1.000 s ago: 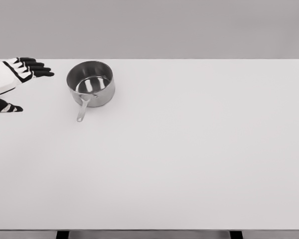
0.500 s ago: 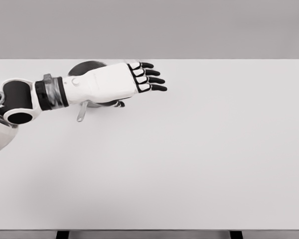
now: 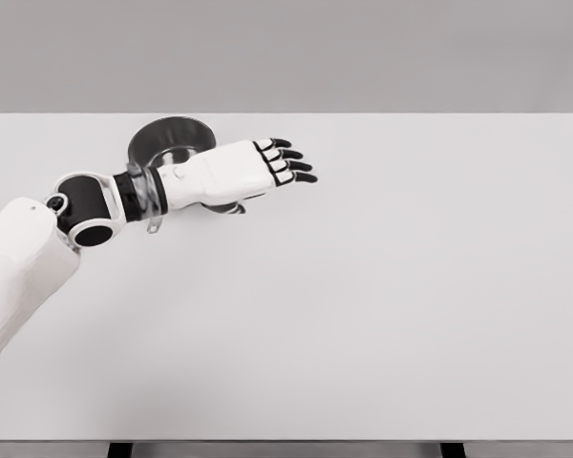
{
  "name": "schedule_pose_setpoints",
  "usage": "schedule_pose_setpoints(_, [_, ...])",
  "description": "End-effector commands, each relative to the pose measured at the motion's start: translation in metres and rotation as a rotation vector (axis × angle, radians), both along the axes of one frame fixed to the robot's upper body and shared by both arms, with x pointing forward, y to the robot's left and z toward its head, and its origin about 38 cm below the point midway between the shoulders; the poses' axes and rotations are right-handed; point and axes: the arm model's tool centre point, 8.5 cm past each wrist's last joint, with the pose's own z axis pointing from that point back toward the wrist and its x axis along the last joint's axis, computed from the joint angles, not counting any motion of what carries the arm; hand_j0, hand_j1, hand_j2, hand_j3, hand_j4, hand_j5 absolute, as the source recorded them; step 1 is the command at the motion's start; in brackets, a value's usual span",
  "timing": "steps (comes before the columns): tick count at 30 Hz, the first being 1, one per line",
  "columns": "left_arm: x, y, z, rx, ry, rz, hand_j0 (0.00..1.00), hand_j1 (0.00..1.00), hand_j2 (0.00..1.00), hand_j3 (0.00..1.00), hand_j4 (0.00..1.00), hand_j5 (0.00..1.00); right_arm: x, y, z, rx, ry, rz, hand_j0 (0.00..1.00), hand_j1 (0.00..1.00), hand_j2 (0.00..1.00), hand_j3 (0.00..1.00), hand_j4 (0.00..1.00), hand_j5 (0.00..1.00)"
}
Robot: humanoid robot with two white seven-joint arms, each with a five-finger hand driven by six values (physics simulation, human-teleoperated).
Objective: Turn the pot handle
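Left hand (image 3: 231,172) over pot (image 3: 168,142), fingers (image 3: 285,164) spread, holding nothing; lower beside the handle (image 3: 154,227), then push sideways.

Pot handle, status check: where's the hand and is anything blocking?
Left hand open, fingers extended, stretched across the pot, holding nothing. Right hand not in view. Handle mostly hidden under the wrist, tip pointing toward the robot. Nothing else on the table.

Shiny polished metal on the pot (image 3: 168,139), mirror-ish inside, same steel look on the handle (image 3: 155,225). Smooth glossy white plastic shell on the left hand (image 3: 231,173), matt black rubbery fingertips (image 3: 301,176). Plain matt white table (image 3: 363,305), totally smooth.
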Motion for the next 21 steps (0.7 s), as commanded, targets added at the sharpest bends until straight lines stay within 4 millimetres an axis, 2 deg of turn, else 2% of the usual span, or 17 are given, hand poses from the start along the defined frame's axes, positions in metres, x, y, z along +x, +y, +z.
schedule_pose_setpoints(1, [0.006, 0.004, -0.008, -0.004, 0.026, 0.026, 1.00, 1.00, 1.00, 1.00, 1.00, 1.00, -0.001, 0.000, 0.000, 0.000, 0.000, -0.002, 1.00, 1.00, 1.00, 1.00, 1.00, 1.00])
schedule_pose_setpoints(12, [0.005, 0.011, -0.010, -0.002, 0.032, 0.038, 1.00, 1.00, 1.00, 1.00, 1.00, 1.00, 0.000, 0.000, 0.000, 0.000, 0.000, -0.002, 1.00, 1.00, 1.00, 1.00, 1.00, 1.00])
schedule_pose_setpoints(21, [0.007, 0.044, -0.011, 0.022, 0.034, 0.102, 1.00, 1.00, 1.00, 1.00, 1.00, 1.00, 0.000, 0.000, 0.000, 0.000, 0.000, 0.000, 1.00, 1.00, 1.00, 1.00, 1.00, 1.00])
